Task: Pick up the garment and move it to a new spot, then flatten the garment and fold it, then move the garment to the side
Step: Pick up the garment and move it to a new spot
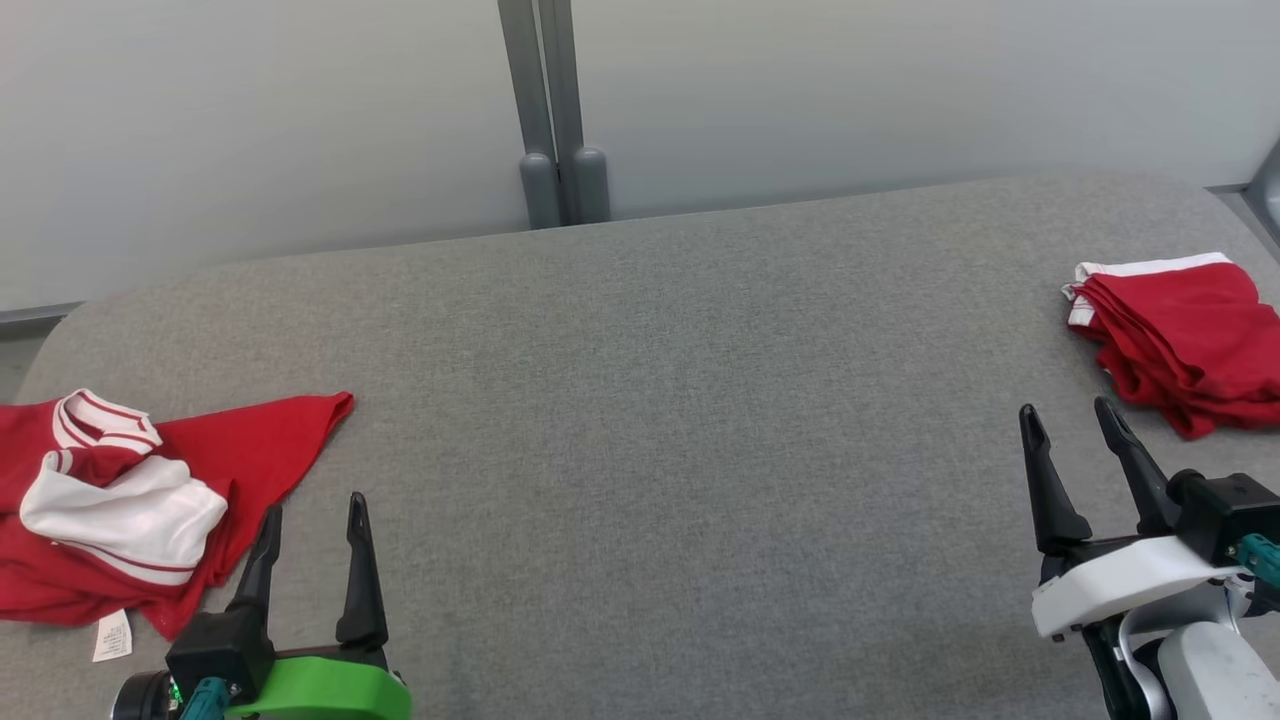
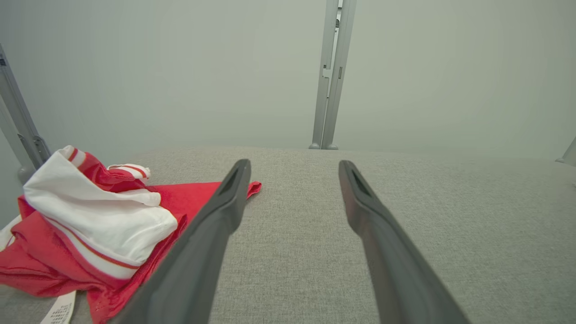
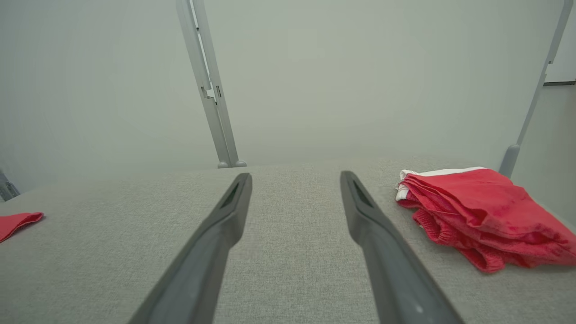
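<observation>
The left gripper (image 1: 314, 510) and right gripper (image 1: 1066, 412) are held spread, empty, over the table (image 1: 650, 400); a crumpled garment (image 1: 250, 440) is seen near the left.

Grey table (image 1: 640, 400), crumpled garment (image 1: 150, 500), folded garment (image 1: 1185, 340)

No text can be read. A small white sewn-in care tag (image 1: 112, 635) hangs at the near edge of the crumpled red and white knit garment (image 1: 250, 455). Its rows of fine dark print are too small to make out.
</observation>
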{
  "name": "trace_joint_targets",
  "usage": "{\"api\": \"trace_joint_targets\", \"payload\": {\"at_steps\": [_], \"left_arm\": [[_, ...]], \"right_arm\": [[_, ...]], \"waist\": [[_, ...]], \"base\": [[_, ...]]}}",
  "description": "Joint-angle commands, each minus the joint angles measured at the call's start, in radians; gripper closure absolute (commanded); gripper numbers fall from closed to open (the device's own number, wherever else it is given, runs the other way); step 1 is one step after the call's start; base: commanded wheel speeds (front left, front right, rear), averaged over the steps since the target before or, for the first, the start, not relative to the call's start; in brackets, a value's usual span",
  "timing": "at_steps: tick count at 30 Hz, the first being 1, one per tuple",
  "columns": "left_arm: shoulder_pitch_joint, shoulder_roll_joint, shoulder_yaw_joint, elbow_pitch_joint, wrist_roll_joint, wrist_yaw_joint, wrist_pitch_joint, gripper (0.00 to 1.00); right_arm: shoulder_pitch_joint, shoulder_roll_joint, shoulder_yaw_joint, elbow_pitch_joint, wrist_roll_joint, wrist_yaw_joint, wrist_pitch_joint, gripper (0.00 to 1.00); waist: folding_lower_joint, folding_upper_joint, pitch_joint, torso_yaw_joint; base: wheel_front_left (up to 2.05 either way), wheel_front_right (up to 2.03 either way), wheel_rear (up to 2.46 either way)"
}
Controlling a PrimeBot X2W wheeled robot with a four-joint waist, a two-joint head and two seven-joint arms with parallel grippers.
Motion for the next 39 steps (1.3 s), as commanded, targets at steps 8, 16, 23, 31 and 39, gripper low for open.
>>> {"api": "trace_joint_targets", "payload": {"at_steps": [8,16,23,31,39], "left_arm": [[-0.025,0.006,0.018,0.009,0.017,-0.005,-0.003,0.00],[-0.023,0.008,0.030,0.009,0.016,0.002,-0.003,0.00],[-0.013,0.006,0.032,0.008,0.006,0.010,-0.003,0.00],[-0.011,0.009,0.033,0.006,-0.004,0.013,-0.003,0.00],[-0.049,0.021,0.037,-0.020,-0.022,0.011,0.033,0.00]], "right_arm": [[0.002,0.018,0.027,0.002,0.010,0.000,-0.002,0.00],[-0.013,0.026,0.054,0.008,0.017,0.000,-0.002,0.00],[-0.019,0.027,0.063,0.001,0.020,0.000,-0.002,0.00],[-0.022,0.027,0.069,-0.004,0.018,0.000,-0.002,0.00],[-0.037,0.022,0.085,-0.013,0.023,0.000,-0.002,0.00]], "waist": [[0.0000,0.0000,0.002,0.123],[0.0000,0.0000,0.008,0.273],[0.0000,0.0000,0.017,0.366],[0.0000,0.0000,0.021,0.391],[0.0000,0.0000,0.037,0.367]], "base": [[0.00,0.00,0.00],[0.00,0.00,0.00],[0.00,0.00,0.00],[0.00,0.00,0.00],[0.00,0.00,0.00]]}}
